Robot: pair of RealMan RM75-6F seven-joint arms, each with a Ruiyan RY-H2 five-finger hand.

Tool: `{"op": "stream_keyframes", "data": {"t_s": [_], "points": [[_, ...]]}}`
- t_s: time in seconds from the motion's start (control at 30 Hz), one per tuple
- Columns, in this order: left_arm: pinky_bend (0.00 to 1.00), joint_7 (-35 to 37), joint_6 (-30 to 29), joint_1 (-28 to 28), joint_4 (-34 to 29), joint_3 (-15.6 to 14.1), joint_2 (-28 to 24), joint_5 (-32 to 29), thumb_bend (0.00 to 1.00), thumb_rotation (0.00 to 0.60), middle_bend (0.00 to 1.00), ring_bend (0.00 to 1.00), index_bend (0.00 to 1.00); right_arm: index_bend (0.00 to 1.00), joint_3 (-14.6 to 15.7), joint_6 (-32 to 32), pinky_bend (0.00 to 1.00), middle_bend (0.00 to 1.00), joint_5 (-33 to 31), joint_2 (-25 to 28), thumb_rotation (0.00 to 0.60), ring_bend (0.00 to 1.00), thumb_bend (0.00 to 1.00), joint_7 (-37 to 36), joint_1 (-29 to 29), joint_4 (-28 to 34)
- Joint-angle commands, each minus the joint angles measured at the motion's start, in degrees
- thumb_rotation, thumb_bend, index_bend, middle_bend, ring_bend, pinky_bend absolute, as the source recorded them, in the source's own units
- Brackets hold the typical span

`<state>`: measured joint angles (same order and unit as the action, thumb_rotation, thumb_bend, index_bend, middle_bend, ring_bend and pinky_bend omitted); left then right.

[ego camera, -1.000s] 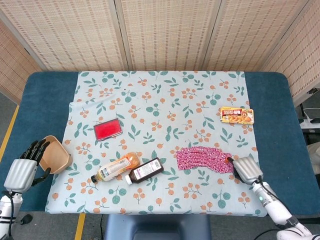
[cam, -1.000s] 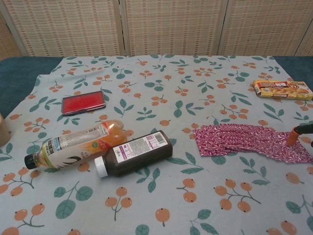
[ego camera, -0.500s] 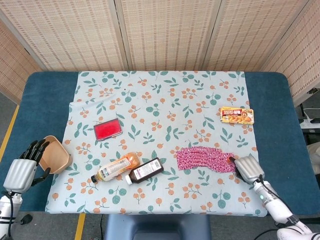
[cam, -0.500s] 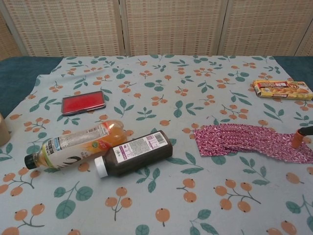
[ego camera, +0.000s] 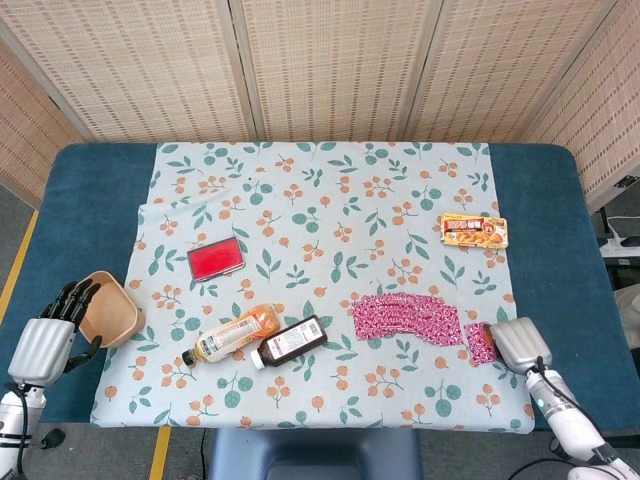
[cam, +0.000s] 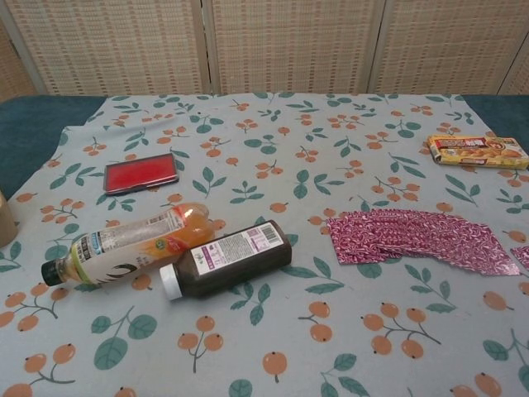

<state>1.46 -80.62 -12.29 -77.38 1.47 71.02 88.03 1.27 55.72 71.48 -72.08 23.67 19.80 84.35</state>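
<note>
My right hand (ego camera: pixel 518 345) is at the table's front right, pinching a small pink packet (ego camera: pixel 482 342) pulled clear of the fanned row of pink packets (ego camera: pixel 405 317) (cam: pixel 409 240). In the chest view only a sliver of that packet (cam: pixel 523 256) shows at the right edge, and the hand itself is out of frame. My left hand (ego camera: pixel 45 335) hangs at the front left with its fingers apart, beside the left rim of a tan bowl (ego camera: pixel 110 308). Whether it touches the rim I cannot tell.
An orange drink bottle (ego camera: pixel 232 333) (cam: pixel 132 241) and a dark brown bottle (ego camera: pixel 290 341) (cam: pixel 227 258) lie side by side on the floral cloth (ego camera: pixel 320 200). A red case (ego camera: pixel 216 259) lies behind them. A snack box (ego camera: pixel 473 230) sits at the back right.
My right hand drew back to the right, away from the packet row, taking one pink packet with it. It has left the chest view. The left hand stayed still.
</note>
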Motion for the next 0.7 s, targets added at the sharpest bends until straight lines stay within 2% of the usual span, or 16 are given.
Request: {"op": "stream_keyframes", "data": {"t_s": [0.03, 0.17, 0.43, 0.7], "points": [[0.32, 0.0, 0.0, 0.0, 0.0, 0.0, 0.0, 0.0, 0.37, 0.6, 0.06, 0.06, 0.05, 0.52, 0.2, 0.3, 0.87, 0.8, -2.4, 1.0, 0.6, 0.74, 1.0, 2.7, -0.3, 2.0], [0.32, 0.0, 0.0, 0.0, 0.0, 0.0, 0.0, 0.0, 0.37, 0.6, 0.06, 0.06, 0.05, 0.52, 0.4, 0.6, 0.87, 0.8, -2.7, 1.3, 0.6, 0.74, 1.0, 3.5, -0.2, 3.3], [0.32, 0.1, 0.0, 0.0, 0.0, 0.0, 0.0, 0.0, 0.37, 0.6, 0.06, 0.06, 0.05, 0.46, 1.1, 1.8, 0.87, 0.8, 3.4, 0.2, 0.6, 0.74, 1.0, -2.7, -0.1, 1.2], [0.32, 0.2, -0.2, 0.0, 0.0, 0.1, -0.1, 0.0, 0.37, 0.6, 0.06, 0.06, 0.05, 0.44, 1.5, -0.3, 0.87, 0.8, 2.9, -0.4, 0.6, 0.74, 1.0, -3.2, 0.6, -0.3]]}}
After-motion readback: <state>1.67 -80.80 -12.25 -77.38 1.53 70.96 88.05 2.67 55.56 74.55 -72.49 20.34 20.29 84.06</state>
